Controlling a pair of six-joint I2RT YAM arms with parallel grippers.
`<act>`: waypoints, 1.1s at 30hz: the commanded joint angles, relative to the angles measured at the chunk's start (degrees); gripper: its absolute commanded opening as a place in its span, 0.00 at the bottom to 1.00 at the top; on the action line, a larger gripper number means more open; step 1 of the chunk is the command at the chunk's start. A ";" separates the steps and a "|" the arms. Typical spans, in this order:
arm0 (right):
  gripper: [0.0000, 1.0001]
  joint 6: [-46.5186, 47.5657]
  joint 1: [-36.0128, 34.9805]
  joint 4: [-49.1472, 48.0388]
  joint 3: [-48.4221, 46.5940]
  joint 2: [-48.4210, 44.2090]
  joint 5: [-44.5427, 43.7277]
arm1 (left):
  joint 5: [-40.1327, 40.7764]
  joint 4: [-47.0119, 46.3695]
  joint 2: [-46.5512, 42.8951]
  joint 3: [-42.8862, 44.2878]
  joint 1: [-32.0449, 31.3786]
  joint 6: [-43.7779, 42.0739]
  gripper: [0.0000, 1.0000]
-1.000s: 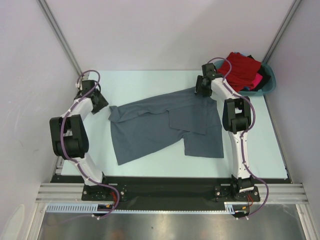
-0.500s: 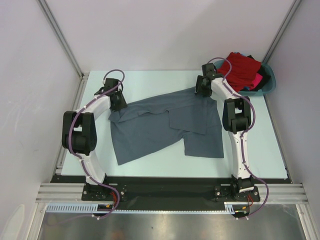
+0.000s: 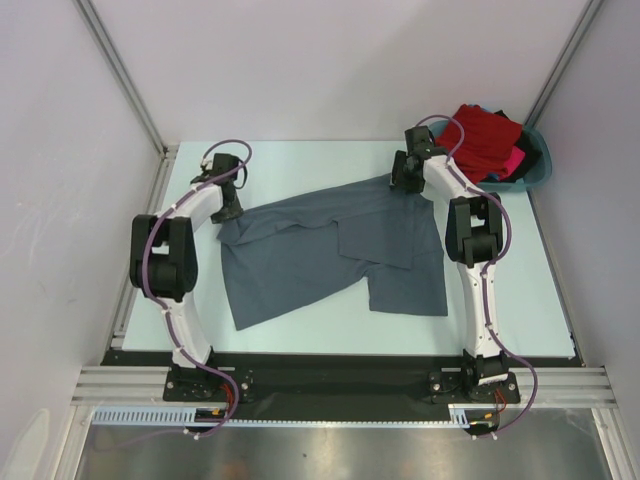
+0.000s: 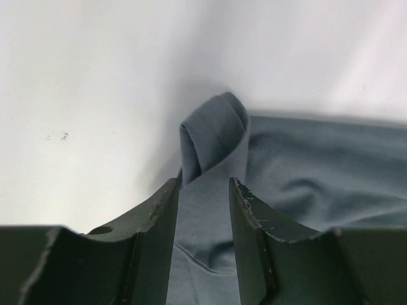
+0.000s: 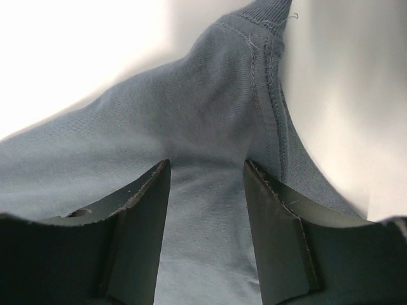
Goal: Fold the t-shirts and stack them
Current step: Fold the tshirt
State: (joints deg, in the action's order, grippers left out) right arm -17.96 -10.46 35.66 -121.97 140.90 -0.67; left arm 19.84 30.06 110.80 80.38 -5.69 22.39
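Note:
A slate-grey t-shirt (image 3: 330,255) lies spread and partly folded on the pale table. My left gripper (image 3: 231,212) is down at its far left corner. In the left wrist view the jaws (image 4: 205,181) stand a little apart astride the grey cloth (image 4: 305,171), and a curled fold rises just past the tips. My right gripper (image 3: 400,180) rests at the shirt's far right corner. There its jaws (image 5: 206,164) are open over flat cloth (image 5: 159,108), beside a stitched seam. Red (image 3: 485,135) and pink (image 3: 515,160) t-shirts lie heaped in the basin.
The teal basin (image 3: 540,172) sits at the far right corner, close behind my right arm. Metal posts and white walls close in the table's left, back and right sides. Bare table shows in front of the shirt and to its left.
My left arm moved a short way to the shirt's far left corner, and its jaws narrowed slightly. The right arm and the shirt stayed still.

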 commanded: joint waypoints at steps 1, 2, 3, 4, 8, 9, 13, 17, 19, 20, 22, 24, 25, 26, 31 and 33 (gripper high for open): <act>0.55 0.29 0.61 0.46 -0.99 1.48 0.05 | 4.42 1.57 1.25 3.46 -0.46 -2.62 0.43; 0.56 0.29 0.53 0.46 -1.07 1.57 0.05 | 4.51 1.66 1.52 3.64 -0.37 -2.70 0.43; 0.56 0.20 0.61 0.55 -1.07 1.48 0.14 | 4.60 1.75 1.87 3.82 -0.46 -2.88 0.43; 0.55 0.20 0.70 0.46 -0.99 1.48 0.14 | 4.69 1.67 2.31 3.91 -0.55 -3.05 0.43; 0.56 0.20 0.79 0.46 -0.99 1.48 0.14 | 4.16 2.11 3.45 4.88 -0.55 -3.32 0.43; 0.56 0.29 0.79 0.46 -0.99 1.66 0.14 | 3.90 2.10 3.63 4.88 -0.55 -3.41 0.43; 0.55 0.20 0.97 0.55 -0.99 1.57 0.14 | 2.75 1.75 3.98 4.96 -0.55 -3.67 0.38; 0.56 0.29 1.05 0.55 -0.90 1.48 0.14 | 1.70 1.66 4.24 4.88 -0.55 -3.76 0.32; 0.56 0.20 1.05 0.55 -0.90 1.48 0.14 | 1.44 1.58 4.42 4.70 -0.55 -3.76 0.31; 0.56 0.20 1.05 0.55 -0.90 1.48 0.05 | 1.09 1.58 4.33 4.61 -0.55 -3.76 0.27; 0.56 0.20 1.05 0.55 -0.90 1.48 0.05 | 0.91 1.66 4.51 4.52 -0.55 -3.76 0.20; 0.56 0.29 1.05 0.46 -0.90 1.57 0.05 | 0.47 1.66 4.60 4.52 -0.55 -3.76 0.05; 0.56 0.20 1.14 0.55 -0.81 1.57 0.05 | 0.38 1.49 4.51 4.44 -0.55 -3.76 0.00; 0.56 0.20 1.06 0.55 -0.81 1.57 0.14 | 0.29 1.58 4.33 4.44 -0.63 -3.76 0.00; 0.56 0.20 1.05 0.46 -0.72 1.66 0.05 | -1.11 1.40 3.19 4.44 -0.63 -3.76 0.00; 0.56 0.11 1.05 0.29 -0.64 1.66 0.14 | -1.29 1.49 1.53 4.26 -0.55 -3.58 0.00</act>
State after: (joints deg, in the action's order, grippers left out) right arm -17.98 -10.13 35.64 -121.97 140.90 0.32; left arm 19.94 31.68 115.20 83.07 -5.89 18.98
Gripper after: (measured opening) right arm 0.555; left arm 0.011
